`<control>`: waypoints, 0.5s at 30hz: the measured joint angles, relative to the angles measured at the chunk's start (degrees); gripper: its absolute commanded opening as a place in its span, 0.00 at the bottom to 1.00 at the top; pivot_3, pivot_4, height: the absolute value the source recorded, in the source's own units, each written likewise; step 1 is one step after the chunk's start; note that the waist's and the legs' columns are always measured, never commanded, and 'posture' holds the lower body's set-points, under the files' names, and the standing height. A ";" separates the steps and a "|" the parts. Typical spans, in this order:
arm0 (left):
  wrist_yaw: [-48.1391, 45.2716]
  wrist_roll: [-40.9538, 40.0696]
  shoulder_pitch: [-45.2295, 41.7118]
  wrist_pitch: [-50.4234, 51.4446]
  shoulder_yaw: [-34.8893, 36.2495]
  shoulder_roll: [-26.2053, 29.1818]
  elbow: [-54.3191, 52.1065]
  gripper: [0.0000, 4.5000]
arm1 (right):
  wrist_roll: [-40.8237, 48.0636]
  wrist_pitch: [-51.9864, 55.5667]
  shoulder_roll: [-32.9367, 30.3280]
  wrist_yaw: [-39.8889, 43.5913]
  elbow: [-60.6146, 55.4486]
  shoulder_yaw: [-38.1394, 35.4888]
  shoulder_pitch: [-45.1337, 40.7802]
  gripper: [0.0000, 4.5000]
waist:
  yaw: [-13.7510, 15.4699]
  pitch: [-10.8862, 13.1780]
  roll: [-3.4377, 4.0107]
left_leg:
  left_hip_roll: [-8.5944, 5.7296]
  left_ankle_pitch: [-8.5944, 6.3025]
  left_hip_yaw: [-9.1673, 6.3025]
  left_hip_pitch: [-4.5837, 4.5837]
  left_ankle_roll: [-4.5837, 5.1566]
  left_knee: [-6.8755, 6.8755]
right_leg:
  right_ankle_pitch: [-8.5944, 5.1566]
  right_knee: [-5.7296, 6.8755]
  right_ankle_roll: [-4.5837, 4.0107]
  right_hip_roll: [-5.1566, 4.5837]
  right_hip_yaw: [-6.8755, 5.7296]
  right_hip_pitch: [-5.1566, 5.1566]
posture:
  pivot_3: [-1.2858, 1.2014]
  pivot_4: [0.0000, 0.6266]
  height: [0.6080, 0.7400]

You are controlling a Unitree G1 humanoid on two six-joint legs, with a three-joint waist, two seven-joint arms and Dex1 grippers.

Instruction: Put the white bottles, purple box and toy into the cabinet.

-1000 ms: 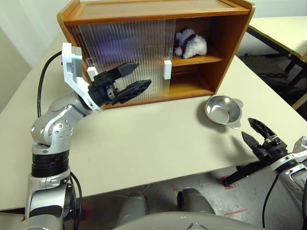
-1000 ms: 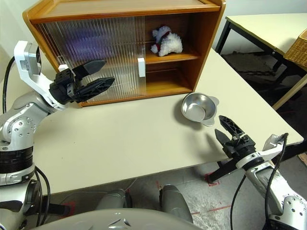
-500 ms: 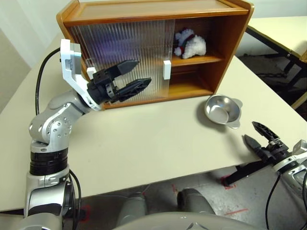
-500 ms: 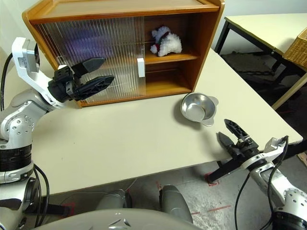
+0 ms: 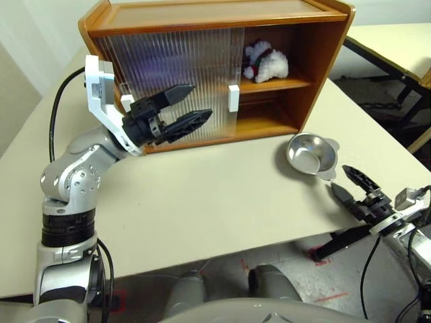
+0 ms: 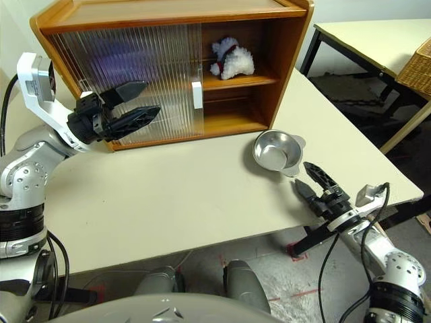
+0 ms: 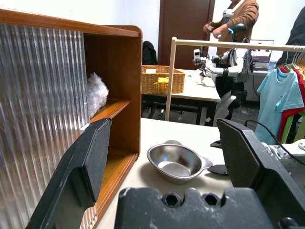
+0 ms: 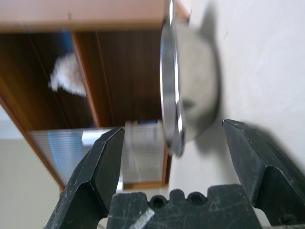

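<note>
Beige table spans the middle of the head views, its near edge running across the lower half and its right corner dropping away at the lower right; a wide bare stretch of tabletop lies open between the two arms; a second pale table stands apart at the upper right. At the upper centre stands the cabinet, wooden, two shelves, with ribbed translucent sliding doors covering its left portion and leaving the right portion open; a white handle marks the door edge. On the upper shelf, in the open right portion, sits the toy, a fluffy white plush with a red band; a purple blur shows behind the ribbed doors at the upper left, its identity not resolvable; the lower shelf's open portion is bare wood. A steel bowl sits on the tabletop at centre right, just clear of the cabinet's lower right corner, holding nothing. The left gripper hangs in front of the sliding doors at left centre, jaws spread wide, holding nothing. The right gripper sits at the lower right by the table edge, just beside the bowl's lip, jaws spread wide, holding nothing; in the right wrist view the bowl's rim lies between its fingers.
</note>
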 measured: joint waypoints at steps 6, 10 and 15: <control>0.53 -0.13 0.32 0.00 0.04 -0.04 -0.12 1.00 | 5.20 -0.95 4.56 -10.78 -10.46 0.71 -0.07 0.99 | 0.00 0.00 0.00 | 0.01 -0.01 0.00 -0.01 -0.01 -0.01 | 0.00 -0.02 0.00 -0.03 -0.02 -0.04 | 0.54 0.00 1.00; 0.71 -0.32 0.40 0.00 0.04 -0.05 -0.51 1.00 | 9.31 -3.75 6.88 -19.15 -17.15 3.15 -0.37 0.99 | -0.01 0.02 0.03 | 0.02 -0.01 0.00 -0.01 -0.01 -0.03 | -0.01 -0.02 -0.02 -0.04 -0.01 -0.04 | 0.55 0.00 1.00; 0.83 -0.52 0.49 0.00 0.04 -0.05 -1.52 1.00 | 11.97 -7.01 7.15 -25.09 -21.27 4.96 -0.52 0.99 | 0.00 0.02 0.03 | 0.01 -0.02 0.00 -0.01 0.01 -0.03 | -0.02 -0.09 -0.04 -0.06 -0.02 -0.06 | 0.54 0.00 1.00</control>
